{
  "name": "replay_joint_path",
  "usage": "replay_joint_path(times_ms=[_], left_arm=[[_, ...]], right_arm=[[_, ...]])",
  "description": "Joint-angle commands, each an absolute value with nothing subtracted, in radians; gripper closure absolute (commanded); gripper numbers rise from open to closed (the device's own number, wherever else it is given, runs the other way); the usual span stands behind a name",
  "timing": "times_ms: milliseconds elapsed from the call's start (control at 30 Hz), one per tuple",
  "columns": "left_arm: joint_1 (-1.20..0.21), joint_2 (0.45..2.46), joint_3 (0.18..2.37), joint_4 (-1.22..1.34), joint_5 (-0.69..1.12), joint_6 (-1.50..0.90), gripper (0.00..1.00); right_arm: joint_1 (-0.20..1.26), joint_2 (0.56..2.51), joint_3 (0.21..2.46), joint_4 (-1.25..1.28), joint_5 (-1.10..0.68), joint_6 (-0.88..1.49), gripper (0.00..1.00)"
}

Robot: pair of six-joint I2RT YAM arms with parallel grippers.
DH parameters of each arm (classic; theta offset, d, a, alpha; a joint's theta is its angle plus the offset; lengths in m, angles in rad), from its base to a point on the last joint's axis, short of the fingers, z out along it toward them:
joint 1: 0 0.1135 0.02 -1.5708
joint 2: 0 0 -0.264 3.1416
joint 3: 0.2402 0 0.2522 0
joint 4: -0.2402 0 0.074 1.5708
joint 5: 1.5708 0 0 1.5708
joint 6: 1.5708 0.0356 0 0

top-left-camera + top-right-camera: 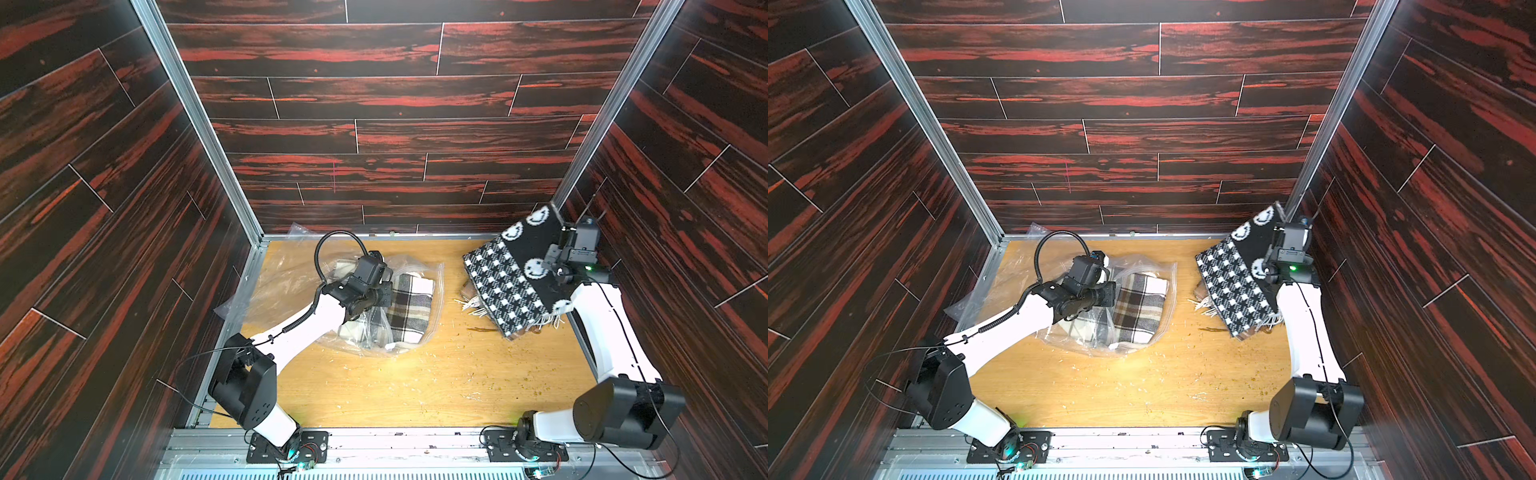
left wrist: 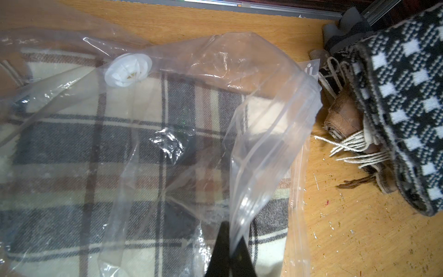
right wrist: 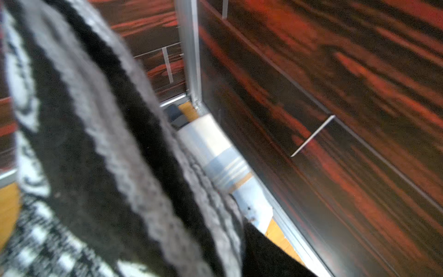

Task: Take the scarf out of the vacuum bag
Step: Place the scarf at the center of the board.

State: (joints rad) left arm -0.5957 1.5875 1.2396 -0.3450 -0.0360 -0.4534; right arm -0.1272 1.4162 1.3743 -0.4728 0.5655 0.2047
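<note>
The clear vacuum bag (image 1: 419,266) (image 1: 1156,270) (image 2: 263,96) lies on the wooden table with its mouth facing right. Its round white valve (image 2: 128,69) sits on top. A plaid scarf (image 1: 409,307) (image 1: 1138,307) (image 2: 84,148) lies inside it. My left gripper (image 1: 385,292) (image 1: 1108,293) (image 2: 231,239) is shut on the upper flap of the bag's zip edge (image 2: 309,100), holding it raised. A black-and-white checked scarf (image 1: 507,282) (image 1: 1233,286) (image 2: 402,96) (image 3: 96,167) with smiley faces hangs outside the bag at the back right. My right gripper (image 1: 559,249) (image 1: 1273,255) (image 3: 242,251) is shut on its upper edge.
A brown fringed scarf (image 1: 471,293) (image 2: 342,120) lies bunched under the hanging one's lower end. The loose part of the clear vacuum bag (image 1: 282,266) is spread at the back left. Walls enclose the table on three sides; the right arm is close to the right wall (image 3: 335,96).
</note>
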Motion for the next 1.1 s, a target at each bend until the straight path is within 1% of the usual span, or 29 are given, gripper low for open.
replay_joint_path(times_ms=[0,133,233,300,333,367,400,433,467,500,533,1067], left_arm=[[-0.591,1.549,1.238,-0.371,-0.049,-0.452,1.0],[-0.592,1.55,1.243,-0.376,-0.049,-0.45,1.0],[-0.592,1.552,1.247,-0.379,-0.039,-0.452,1.0],[-0.592,1.551,1.246,-0.381,-0.034,-0.454,1.0],[-0.591,1.55,1.246,-0.382,-0.033,-0.454,1.0],[-0.592,1.548,1.244,-0.383,-0.032,-0.453,1.0],[-0.592,1.545,1.243,-0.383,-0.034,-0.453,1.0],[-0.592,1.542,1.241,-0.383,-0.035,-0.453,1.0],[-0.592,1.54,1.237,-0.383,-0.037,-0.453,1.0],[-0.592,1.537,1.235,-0.383,-0.038,-0.454,1.0],[-0.592,1.536,1.234,-0.384,-0.038,-0.454,1.0],[-0.593,1.508,1.196,-0.38,-0.038,-0.455,1.0]], right_arm=[[-0.164,1.443,1.378,-0.351,0.571,0.223,0.95],[-0.185,1.474,1.377,-0.342,0.566,0.216,0.95],[-0.203,1.492,1.381,-0.343,0.548,0.222,0.93],[-0.211,1.506,1.386,-0.35,0.533,0.23,0.91],[-0.214,1.514,1.39,-0.354,0.528,0.232,0.87],[-0.217,1.521,1.394,-0.357,0.521,0.234,0.72],[-0.216,1.525,1.396,-0.357,0.514,0.233,0.52],[-0.216,1.527,1.396,-0.357,0.511,0.238,0.31],[-0.217,1.53,1.396,-0.357,0.509,0.241,0.17],[-0.216,1.532,1.396,-0.357,0.502,0.244,0.06],[-0.217,1.531,1.397,-0.359,0.494,0.244,0.02],[-0.217,1.519,1.376,-0.352,0.401,0.274,0.02]])
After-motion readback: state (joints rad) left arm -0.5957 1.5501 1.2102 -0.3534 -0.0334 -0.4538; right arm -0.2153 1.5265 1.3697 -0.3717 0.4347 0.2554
